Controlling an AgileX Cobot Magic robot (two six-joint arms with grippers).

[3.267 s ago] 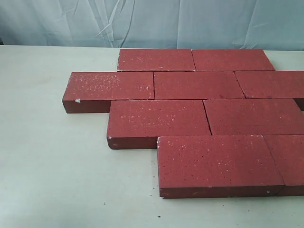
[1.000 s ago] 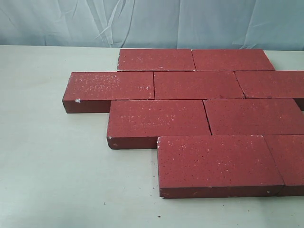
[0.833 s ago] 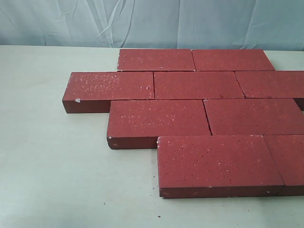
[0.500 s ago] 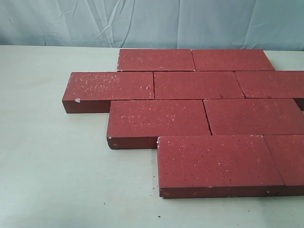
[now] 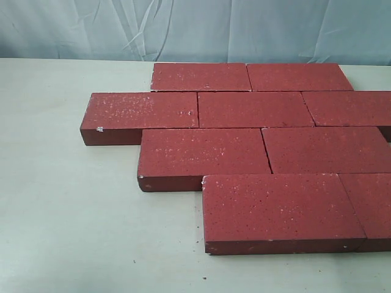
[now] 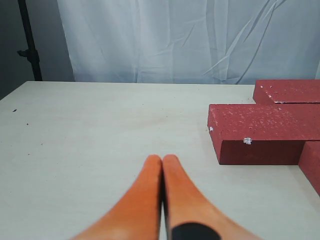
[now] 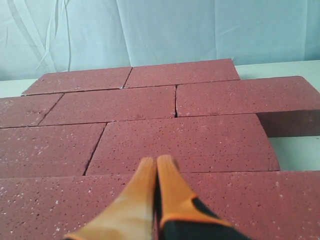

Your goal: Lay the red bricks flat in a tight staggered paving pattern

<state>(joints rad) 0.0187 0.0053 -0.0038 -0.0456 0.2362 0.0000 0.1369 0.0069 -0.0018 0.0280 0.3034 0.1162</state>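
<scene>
- Locate the red bricks [image 5: 253, 110] in the exterior view. They lie flat on the pale table [image 5: 67, 213], toward the right of that view, and the frame edge cuts off the right side of the layout.
- Count four rows: two bricks in the far row, three in the second, two in the third and two in the near row.
- Check the joints. Neighbouring bricks touch along thin dark seams, and each row's seams are offset from those of the row beside it.
- Note the end brick [image 5: 143, 110] of the second row. It projects farthest to the left and has a white chip at its near left corner.
- Note the front brick [image 5: 278, 207]. It lies nearest the camera, and its long side face is fully exposed.
- Inspect the left gripper [image 6: 161, 160]. Its orange fingers are pressed together tip to tip and hold nothing. It hangs over bare table, with the chipped end brick [image 6: 260, 122] clear of the tips.
- Inspect the right gripper [image 7: 156, 161]. Its fingers are closed tight and empty above the brick tops. The tips do not touch the surface.
- Note the wrinkled pale cloth backdrop [image 5: 91, 27] behind the table.
</scene>
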